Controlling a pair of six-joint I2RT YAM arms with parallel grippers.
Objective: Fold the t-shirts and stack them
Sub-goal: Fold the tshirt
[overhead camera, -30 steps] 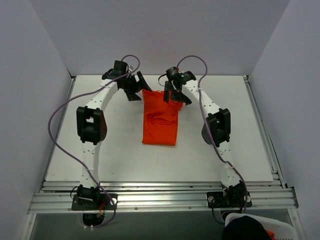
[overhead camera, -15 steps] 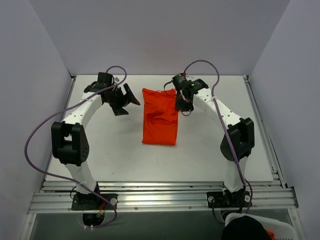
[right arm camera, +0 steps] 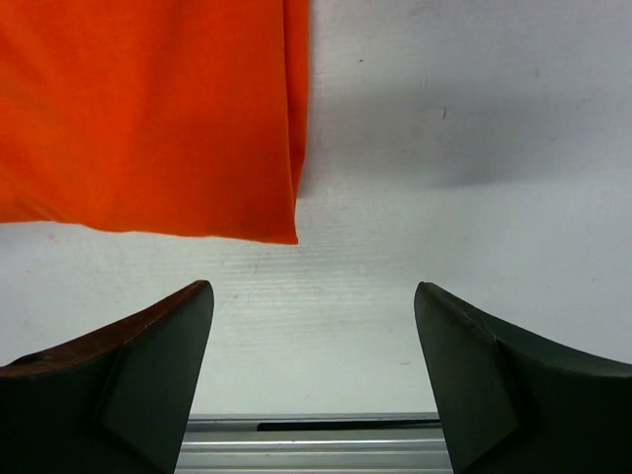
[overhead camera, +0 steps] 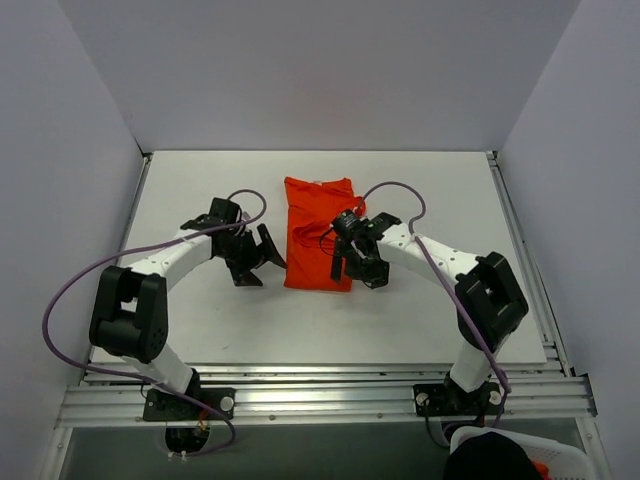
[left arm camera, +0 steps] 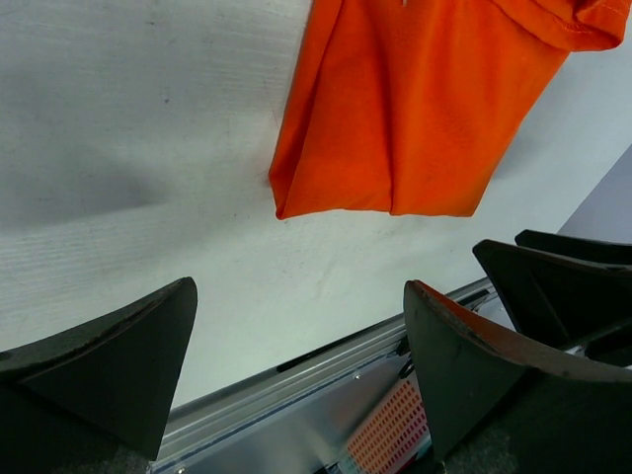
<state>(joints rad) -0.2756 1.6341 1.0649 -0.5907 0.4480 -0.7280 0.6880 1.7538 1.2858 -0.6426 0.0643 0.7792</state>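
Down at the left hand, fingers are spread wide with nothing between them, just left of the orange-red t-shirt. Right hand is apart too and empty, by the shirt's near right corner. That t-shirt lies folded into a narrow strip around the middle of the white table, kinda wrinkly.

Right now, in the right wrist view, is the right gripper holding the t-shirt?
No: the right gripper stands open over the table, and the t-shirt lies ahead of it, untouched.
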